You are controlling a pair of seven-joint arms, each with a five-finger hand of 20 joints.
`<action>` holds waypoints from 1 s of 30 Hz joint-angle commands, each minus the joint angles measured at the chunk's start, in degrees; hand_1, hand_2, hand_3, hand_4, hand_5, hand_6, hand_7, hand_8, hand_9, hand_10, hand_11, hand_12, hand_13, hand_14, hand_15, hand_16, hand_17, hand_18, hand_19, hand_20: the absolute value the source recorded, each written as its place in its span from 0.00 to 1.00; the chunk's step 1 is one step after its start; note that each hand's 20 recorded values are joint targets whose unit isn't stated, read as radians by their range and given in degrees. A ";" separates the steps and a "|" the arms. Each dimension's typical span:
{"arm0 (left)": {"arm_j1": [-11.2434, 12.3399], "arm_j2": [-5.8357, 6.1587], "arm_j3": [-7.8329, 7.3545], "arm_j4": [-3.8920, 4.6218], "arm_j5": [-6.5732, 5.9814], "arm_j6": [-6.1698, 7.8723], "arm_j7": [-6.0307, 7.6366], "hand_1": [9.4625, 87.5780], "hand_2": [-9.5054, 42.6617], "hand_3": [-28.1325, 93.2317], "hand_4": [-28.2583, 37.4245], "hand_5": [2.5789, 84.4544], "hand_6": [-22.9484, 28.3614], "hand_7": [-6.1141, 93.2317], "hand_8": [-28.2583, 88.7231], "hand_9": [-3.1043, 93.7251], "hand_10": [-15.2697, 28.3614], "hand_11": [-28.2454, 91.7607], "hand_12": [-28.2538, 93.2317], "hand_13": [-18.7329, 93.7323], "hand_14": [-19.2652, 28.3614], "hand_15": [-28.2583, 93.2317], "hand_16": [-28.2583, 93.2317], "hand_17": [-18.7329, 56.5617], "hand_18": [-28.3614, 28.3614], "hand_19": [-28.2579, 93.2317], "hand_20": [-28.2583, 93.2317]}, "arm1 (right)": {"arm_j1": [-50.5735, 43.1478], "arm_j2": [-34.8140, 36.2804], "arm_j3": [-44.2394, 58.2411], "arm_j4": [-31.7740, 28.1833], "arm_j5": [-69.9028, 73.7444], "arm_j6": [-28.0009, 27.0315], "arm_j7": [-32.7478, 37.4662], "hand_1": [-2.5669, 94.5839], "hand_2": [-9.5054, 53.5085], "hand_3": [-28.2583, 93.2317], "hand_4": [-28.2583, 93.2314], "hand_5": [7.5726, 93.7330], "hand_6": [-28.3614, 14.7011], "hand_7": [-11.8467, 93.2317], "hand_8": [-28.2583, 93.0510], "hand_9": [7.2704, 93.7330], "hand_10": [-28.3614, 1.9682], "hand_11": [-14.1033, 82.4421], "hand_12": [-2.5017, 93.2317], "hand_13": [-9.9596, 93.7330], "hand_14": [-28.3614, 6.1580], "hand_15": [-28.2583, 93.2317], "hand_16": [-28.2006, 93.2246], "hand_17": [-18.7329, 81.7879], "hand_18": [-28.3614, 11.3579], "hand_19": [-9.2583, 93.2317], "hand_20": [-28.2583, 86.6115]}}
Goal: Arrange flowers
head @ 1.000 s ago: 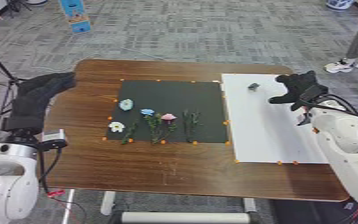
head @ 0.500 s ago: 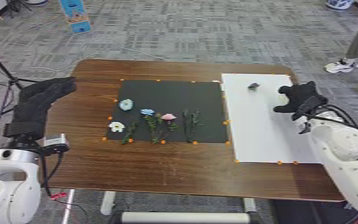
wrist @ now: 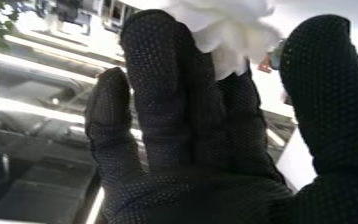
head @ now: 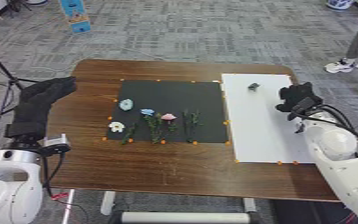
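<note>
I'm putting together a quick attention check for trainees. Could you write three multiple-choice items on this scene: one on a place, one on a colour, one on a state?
1. Where is the pink flower in relation to the dark mat?
A. Beyond its far edge
B. On it
C. Under it

2. What colour is the flower by the right hand's fingertips in the right wrist view?
A. White
B. Pink
C. Blue

3. In that same view, how are the right hand's fingers?
A. Balled into a fist
B. Folded flat against the palm
C. Straight

Answers:
1. B: the head view shows its pink bloom within the mat's edges.
2. A: its petals are plainly white.
3. C: they extend upward from the palm, with no curl into it.
</note>
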 commanded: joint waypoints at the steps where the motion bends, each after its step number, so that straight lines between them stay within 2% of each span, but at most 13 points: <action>1: 0.26 -1.01 -0.40 -0.94 0.04 0.54 -0.14 0.24 0.43 0.83 0.03 0.60 0.49 0.24 0.16 0.56 0.64 0.41 0.32 0.52 0.70 0.37 0.23 0.33 0.73 0.34 0.38 | -0.07 -0.40 0.26 -0.87 -1.76 -4.85 3.00 0.42 0.00 0.80 0.06 0.62 0.65 0.36 0.14 0.73 0.52 0.37 0.26 0.78 0.50 0.58 0.52 0.48 0.15 0.74 0.76; 8: 0.44 -1.06 -0.69 -1.11 -0.05 0.42 -0.23 0.24 0.43 0.83 0.03 0.59 0.49 0.24 0.16 0.57 0.64 0.41 0.32 0.52 0.71 0.37 0.23 0.33 0.73 0.34 0.38 | 0.34 -0.72 0.67 -0.75 -2.13 -7.89 4.38 0.42 0.00 0.79 0.06 0.62 0.66 0.35 0.14 0.73 0.52 0.37 0.26 0.77 0.50 0.58 0.52 0.48 0.14 0.74 0.76; 10: 0.68 -1.14 -0.76 -1.20 -0.06 0.48 -0.28 0.24 0.43 0.83 0.03 0.60 0.49 0.24 0.16 0.57 0.64 0.41 0.32 0.52 0.71 0.37 0.23 0.33 0.73 0.34 0.38 | 0.59 -1.24 0.91 -0.34 -2.15 -8.67 4.95 0.48 0.02 0.76 0.05 0.65 0.66 0.36 0.22 0.77 0.55 0.38 0.26 0.80 0.52 0.60 0.52 0.50 0.14 0.76 0.76; 12: 0.56 -1.26 -0.63 -1.18 -0.07 0.40 -0.39 0.24 0.43 0.83 0.03 0.60 0.49 0.24 0.16 0.57 0.64 0.41 0.32 0.52 0.71 0.37 0.23 0.33 0.73 0.34 0.38 | 0.82 -1.37 0.67 0.33 -0.95 -8.50 5.43 0.55 0.04 0.72 0.06 0.69 0.65 0.37 0.26 0.81 0.60 0.37 0.31 0.82 0.56 0.63 0.53 0.52 0.14 0.79 0.77; 15: 0.37 -1.30 -0.52 -1.21 0.06 0.39 -0.54 0.24 0.43 0.83 0.03 0.60 0.49 0.24 0.16 0.57 0.64 0.41 0.32 0.52 0.71 0.37 0.23 0.33 0.73 0.34 0.38 | 0.76 -0.99 0.55 0.82 -0.41 -6.36 5.09 0.66 0.07 0.65 0.08 0.75 0.65 0.35 0.28 0.89 0.64 0.34 0.39 0.87 0.62 0.65 0.55 0.56 0.14 0.83 0.79; 18: 0.71 -1.34 -0.92 -1.38 0.02 0.58 -0.53 0.24 0.43 0.83 0.03 0.60 0.49 0.24 0.16 0.57 0.64 0.41 0.32 0.52 0.71 0.37 0.23 0.33 0.73 0.34 0.38 | 1.18 0.59 -0.65 0.06 1.57 -3.37 4.47 0.71 0.07 0.62 0.07 0.78 0.64 0.35 0.28 0.91 0.63 0.37 0.41 0.89 0.64 0.67 0.56 0.58 0.13 0.84 0.80; 25: 1.06 -0.96 -1.75 -1.55 -0.12 0.66 -0.64 0.24 0.43 0.83 0.03 0.60 0.49 0.24 0.16 0.57 0.64 0.41 0.32 0.52 0.71 0.37 0.23 0.33 0.73 0.34 0.38 | 5.47 6.68 -6.71 -7.49 9.92 2.85 1.85 0.72 0.07 0.62 0.07 0.79 0.63 0.34 0.29 0.92 0.65 0.39 0.41 0.89 0.64 0.70 0.57 0.59 0.12 0.85 0.81; 30: 0.35 -0.49 -1.52 -1.29 -0.08 0.28 -0.50 0.24 0.43 0.83 0.03 0.60 0.49 0.24 0.16 0.57 0.64 0.41 0.32 0.52 0.71 0.37 0.23 0.33 0.73 0.34 0.38 | 10.73 9.62 -12.92 -13.37 14.99 6.59 -1.71 0.72 0.07 0.62 0.06 0.80 0.62 0.34 0.29 0.92 0.66 0.39 0.41 0.89 0.64 0.70 0.58 0.58 0.12 0.85 0.81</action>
